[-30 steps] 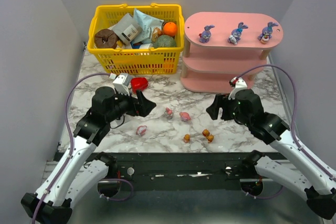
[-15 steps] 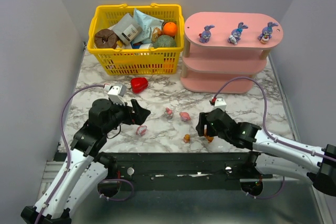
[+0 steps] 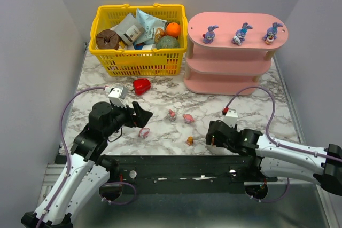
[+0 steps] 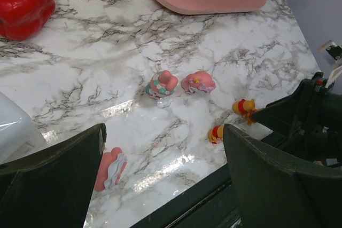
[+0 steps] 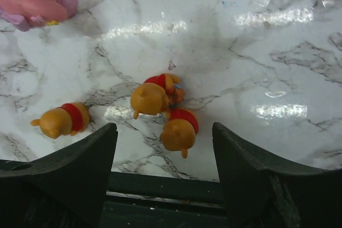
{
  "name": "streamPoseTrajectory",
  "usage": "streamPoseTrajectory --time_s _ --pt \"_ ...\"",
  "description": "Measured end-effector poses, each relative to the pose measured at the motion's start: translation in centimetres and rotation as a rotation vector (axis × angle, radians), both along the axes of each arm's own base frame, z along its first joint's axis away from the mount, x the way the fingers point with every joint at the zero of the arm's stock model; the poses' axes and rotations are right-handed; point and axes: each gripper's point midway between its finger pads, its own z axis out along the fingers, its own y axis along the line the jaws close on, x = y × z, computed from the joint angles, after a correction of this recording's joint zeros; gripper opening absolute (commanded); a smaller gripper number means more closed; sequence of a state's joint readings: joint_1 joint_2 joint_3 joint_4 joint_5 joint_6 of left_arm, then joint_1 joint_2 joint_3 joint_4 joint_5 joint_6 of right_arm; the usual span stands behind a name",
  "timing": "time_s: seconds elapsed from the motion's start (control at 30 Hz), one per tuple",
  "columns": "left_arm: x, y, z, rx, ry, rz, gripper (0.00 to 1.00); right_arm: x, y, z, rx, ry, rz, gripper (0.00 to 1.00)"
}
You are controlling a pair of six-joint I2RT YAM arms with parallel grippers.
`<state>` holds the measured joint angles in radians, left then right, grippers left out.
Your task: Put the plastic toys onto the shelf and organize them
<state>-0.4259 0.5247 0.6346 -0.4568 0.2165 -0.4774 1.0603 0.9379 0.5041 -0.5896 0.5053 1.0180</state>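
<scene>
The pink shelf [image 3: 235, 52] stands at the back right, with three purple-blue bunnies [image 3: 241, 34] in a row on its top board. Two pink-white toys [image 3: 172, 115] [image 3: 188, 118] lie mid-table and a third [image 3: 144, 132] lies nearer the front. My left gripper [image 3: 141, 113] is open and holds nothing. That third toy [image 4: 109, 168] lies by its left finger. My right gripper [image 3: 211, 134] is low at the front edge, open. Two orange bears [image 5: 149, 97] [image 5: 180, 129] lie touching just ahead of its gap [image 5: 164, 158], and a third [image 5: 60, 120] lies to their left.
A yellow basket [image 3: 139, 60] full of packets and other things sits at the back left. A red heart-shaped object [image 3: 141, 85] lies in front of it. The table's black front rail [image 3: 176, 164] runs just below both grippers.
My right arm has come down from in front of the shelf to the front edge, low over the orange bears. My left gripper has shifted nearer, toward the front pink-white toy.
</scene>
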Motion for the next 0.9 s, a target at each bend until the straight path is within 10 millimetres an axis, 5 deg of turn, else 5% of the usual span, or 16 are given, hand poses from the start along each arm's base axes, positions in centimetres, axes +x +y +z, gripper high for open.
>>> streamPoseTrajectory --time_s 0.9 --pt "-0.9 0.4 1.8 -0.033 -0.078 -0.002 0.99 -2.5 -2.7 -3.7 -0.102 0.155 -0.120 0.74"
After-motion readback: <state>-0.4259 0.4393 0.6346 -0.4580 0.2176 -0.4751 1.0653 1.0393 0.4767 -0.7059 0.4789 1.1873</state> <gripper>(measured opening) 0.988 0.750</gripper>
